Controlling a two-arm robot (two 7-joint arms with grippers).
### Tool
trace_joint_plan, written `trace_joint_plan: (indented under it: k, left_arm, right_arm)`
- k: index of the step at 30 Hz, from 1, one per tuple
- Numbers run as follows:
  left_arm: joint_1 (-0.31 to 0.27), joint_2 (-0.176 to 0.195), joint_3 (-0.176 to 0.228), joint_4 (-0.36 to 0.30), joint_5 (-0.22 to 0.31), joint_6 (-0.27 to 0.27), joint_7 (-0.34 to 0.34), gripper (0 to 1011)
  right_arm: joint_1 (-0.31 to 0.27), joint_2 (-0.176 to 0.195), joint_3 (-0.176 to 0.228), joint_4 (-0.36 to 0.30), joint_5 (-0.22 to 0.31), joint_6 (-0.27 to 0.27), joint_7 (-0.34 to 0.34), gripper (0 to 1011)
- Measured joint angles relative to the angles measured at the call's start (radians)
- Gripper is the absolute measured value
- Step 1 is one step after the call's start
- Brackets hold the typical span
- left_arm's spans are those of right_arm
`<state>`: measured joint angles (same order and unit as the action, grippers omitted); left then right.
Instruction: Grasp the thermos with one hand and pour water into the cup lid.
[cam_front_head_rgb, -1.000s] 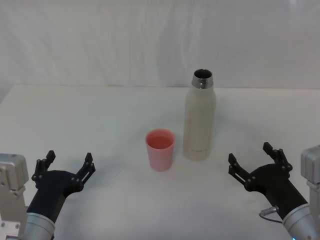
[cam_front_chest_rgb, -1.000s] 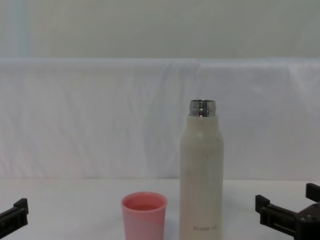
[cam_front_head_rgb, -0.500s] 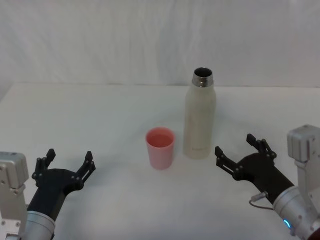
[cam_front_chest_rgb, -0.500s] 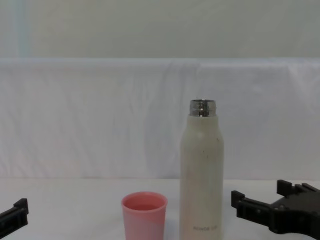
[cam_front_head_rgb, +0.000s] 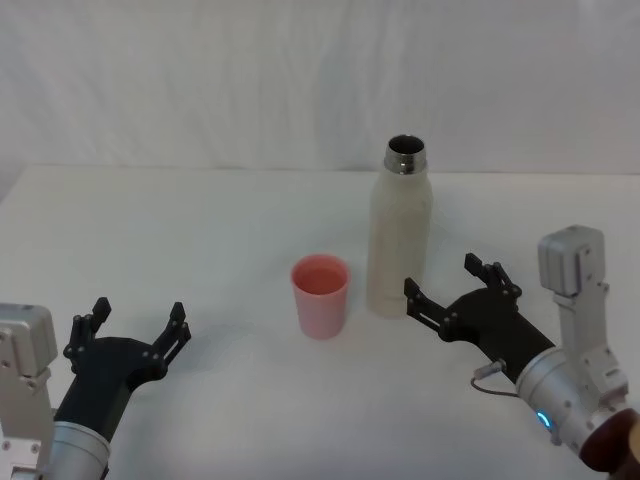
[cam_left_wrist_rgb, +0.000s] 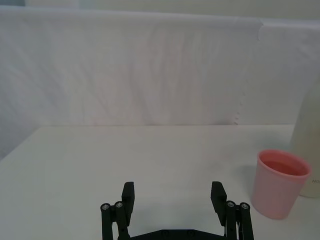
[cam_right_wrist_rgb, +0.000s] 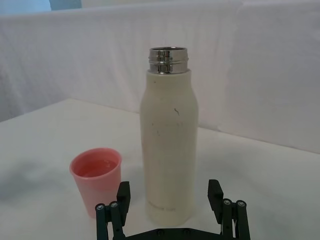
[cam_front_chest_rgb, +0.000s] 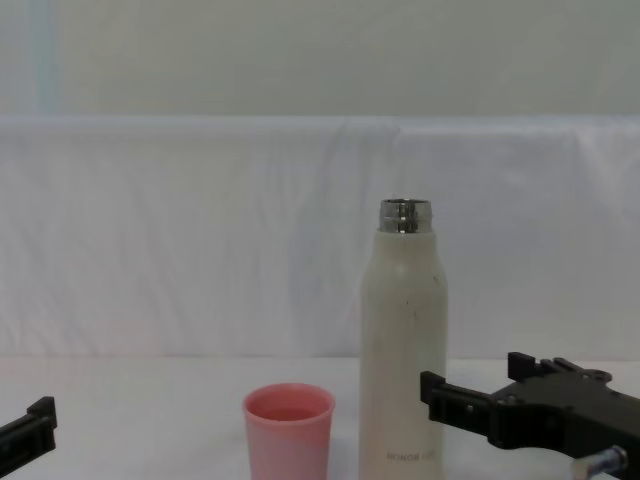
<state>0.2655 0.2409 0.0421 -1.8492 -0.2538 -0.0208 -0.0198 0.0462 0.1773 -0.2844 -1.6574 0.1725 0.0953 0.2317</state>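
Since half a second ago the right gripper (cam_front_head_rgb: 450, 290) has slid leftward from the lower right of the head view; its spread fingers now sit just beside the thermos (cam_front_head_rgb: 399, 240), gripping nothing. That bottle stands upright at frame centre, uncapped. Left of it stands the cup lid (cam_front_head_rgb: 320, 298). At lower left the left gripper (cam_front_head_rgb: 135, 325) waits, fingers apart and empty.
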Motion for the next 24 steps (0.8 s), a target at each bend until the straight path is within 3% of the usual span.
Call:
trace_joint_plan:
  k: [24]
  left_arm:
    - [0.000, 0.000, 0.000, 0.000, 0.000, 0.000, 0.000, 1001]
  right_arm:
    - [0.089, -0.041, -0.034, 0.100, -0.031, -0.008, -0.022, 1001]
